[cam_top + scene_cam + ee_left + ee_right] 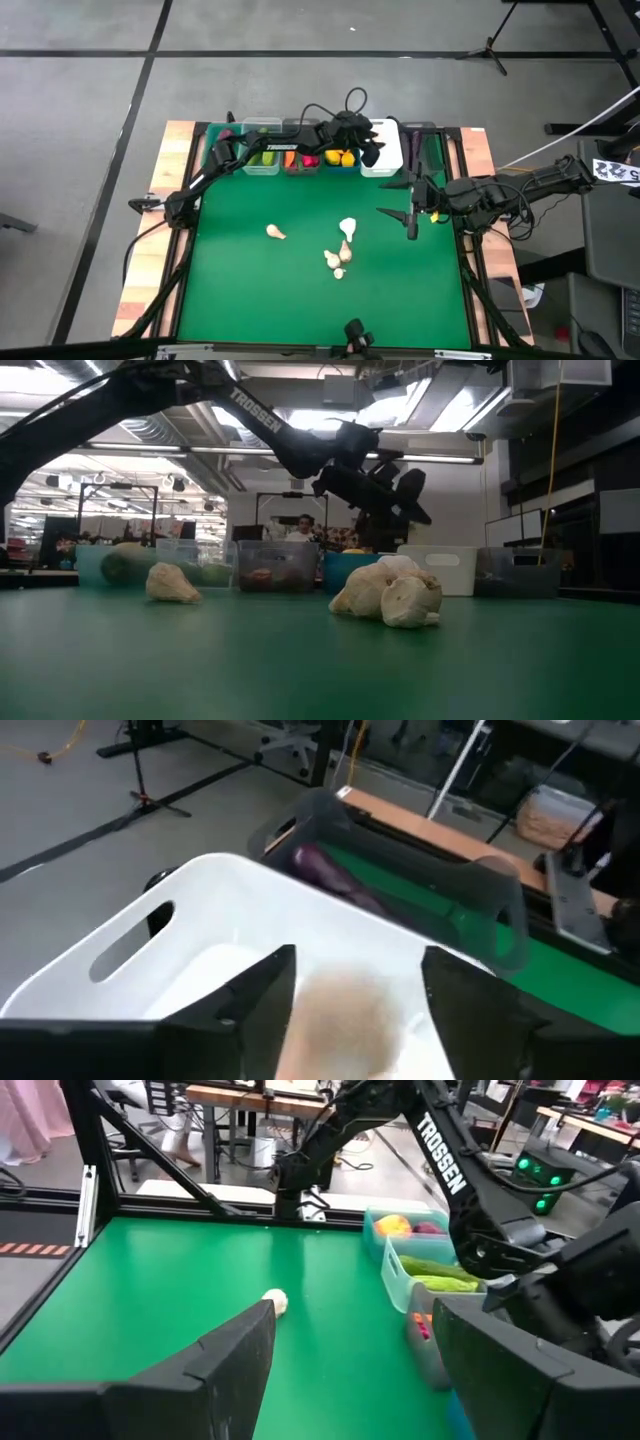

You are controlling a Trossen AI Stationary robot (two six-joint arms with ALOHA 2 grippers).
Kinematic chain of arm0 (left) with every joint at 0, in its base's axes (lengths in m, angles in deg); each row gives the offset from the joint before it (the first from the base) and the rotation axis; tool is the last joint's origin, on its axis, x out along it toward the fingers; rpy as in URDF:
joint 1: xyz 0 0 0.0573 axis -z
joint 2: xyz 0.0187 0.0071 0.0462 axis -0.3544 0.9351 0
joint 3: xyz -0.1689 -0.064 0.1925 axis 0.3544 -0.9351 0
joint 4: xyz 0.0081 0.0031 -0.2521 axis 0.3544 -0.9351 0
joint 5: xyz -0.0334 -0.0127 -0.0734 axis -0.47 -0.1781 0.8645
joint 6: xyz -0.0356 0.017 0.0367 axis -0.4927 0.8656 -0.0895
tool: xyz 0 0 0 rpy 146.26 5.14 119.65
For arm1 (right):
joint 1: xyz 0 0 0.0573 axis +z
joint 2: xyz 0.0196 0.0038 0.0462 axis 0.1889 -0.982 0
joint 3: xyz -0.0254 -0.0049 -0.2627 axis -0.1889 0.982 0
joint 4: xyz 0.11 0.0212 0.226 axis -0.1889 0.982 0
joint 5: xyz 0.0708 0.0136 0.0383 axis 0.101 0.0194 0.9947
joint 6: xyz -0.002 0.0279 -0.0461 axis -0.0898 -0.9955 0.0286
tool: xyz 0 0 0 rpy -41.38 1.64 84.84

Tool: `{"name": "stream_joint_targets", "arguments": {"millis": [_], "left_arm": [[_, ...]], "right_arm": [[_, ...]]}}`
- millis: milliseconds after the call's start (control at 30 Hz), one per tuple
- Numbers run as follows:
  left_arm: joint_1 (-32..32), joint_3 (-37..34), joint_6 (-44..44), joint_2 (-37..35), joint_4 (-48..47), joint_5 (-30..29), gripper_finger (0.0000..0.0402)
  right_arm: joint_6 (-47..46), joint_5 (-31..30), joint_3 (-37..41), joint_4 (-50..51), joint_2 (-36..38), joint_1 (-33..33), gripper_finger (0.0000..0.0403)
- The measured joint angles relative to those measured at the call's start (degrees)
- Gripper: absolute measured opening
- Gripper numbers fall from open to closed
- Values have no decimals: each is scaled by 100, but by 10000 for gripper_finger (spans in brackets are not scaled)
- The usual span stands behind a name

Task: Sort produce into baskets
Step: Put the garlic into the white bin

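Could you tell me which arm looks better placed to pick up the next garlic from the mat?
Probably the right: its end effector hangs open beside the garlic cluster, while the left end effector is over the white bin.

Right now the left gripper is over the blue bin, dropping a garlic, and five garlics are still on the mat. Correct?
Not quite: the left gripper is over the white bin, not the blue one; the left wrist view shows the white bin right under its fingers, with a blurred whitish piece between them. Five garlics on the green mat is right, per the high view.
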Motion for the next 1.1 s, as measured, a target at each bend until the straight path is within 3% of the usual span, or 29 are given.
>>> {"name": "stream_joint_targets", "arguments": {"millis": [200, 333, 467, 633, 833, 1100], "left_arm": [[55, 0, 163, -4, -25, 83, 261], [59, -1, 477, -259, -453, 816, 269], [127, 15, 1432, -972, -1619, 1628, 263], [397, 14, 2696, -1941, -3417, 1875, 260], [825, 5, 3001, -2622, -4671, 1688, 260], [1830, -763, 2866, -2699, -4529, 275, 261]], "right_arm": [[-117, 1, 0, 63, 0, 0, 269], [-122, 18, 0, 61, 6, 7, 269], [-132, 422, 2, 52, 168, 7, 269], [-132, 605, 2, 69, 384, 7, 269], [-130, 619, 2, 49, 487, 7, 269], [-141, 612, 1, 97, 470, 7, 269]]}}
